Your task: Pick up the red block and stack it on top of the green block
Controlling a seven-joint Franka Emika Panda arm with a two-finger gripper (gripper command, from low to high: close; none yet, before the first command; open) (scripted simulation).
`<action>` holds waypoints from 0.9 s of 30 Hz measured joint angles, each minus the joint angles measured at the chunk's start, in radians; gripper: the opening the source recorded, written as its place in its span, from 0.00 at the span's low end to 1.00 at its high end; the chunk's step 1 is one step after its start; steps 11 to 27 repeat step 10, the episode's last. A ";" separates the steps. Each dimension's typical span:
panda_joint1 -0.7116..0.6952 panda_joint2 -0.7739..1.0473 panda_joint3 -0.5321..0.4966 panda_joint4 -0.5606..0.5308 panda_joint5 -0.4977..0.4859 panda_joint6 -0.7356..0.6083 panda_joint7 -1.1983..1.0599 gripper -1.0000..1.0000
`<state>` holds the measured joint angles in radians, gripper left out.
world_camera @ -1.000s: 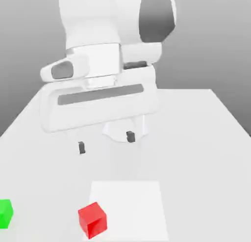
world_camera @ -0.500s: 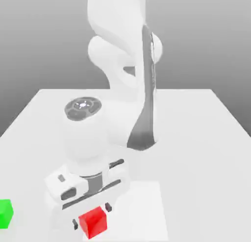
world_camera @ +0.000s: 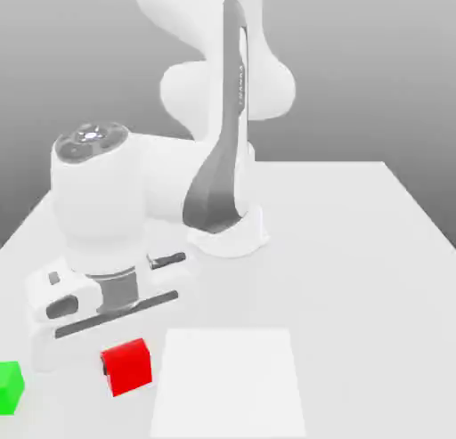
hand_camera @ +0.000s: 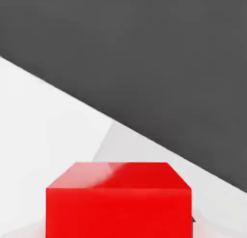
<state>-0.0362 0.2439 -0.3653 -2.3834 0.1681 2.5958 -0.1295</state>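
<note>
While the white robot arm reaches down over the pale desk in the exterior view, its end effector pinches the red block, a small bright cube held slightly tilted. The green block sits on the desk at the exterior view's left edge, partly cut off, apart from the red one. A white square lies flat on the desk, to the exterior view's right of the red block.

In the hand view, the red block shows two smooth faces, with a dark fingertip just visible beside it. Beyond lie a pale surface and a dark gray area, divided by a slanting edge.
</note>
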 joint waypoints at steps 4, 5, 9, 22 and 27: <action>-0.133 0.079 -0.050 0.101 0.070 -0.032 -0.071 0.00; -0.163 0.117 -0.036 0.117 0.097 -0.011 -0.092 0.00; -0.200 0.179 -0.007 0.130 0.142 0.032 -0.125 1.00; -0.200 0.179 -0.007 0.130 0.142 0.032 -0.125 1.00; -0.200 0.179 -0.007 0.130 0.142 0.032 -0.125 1.00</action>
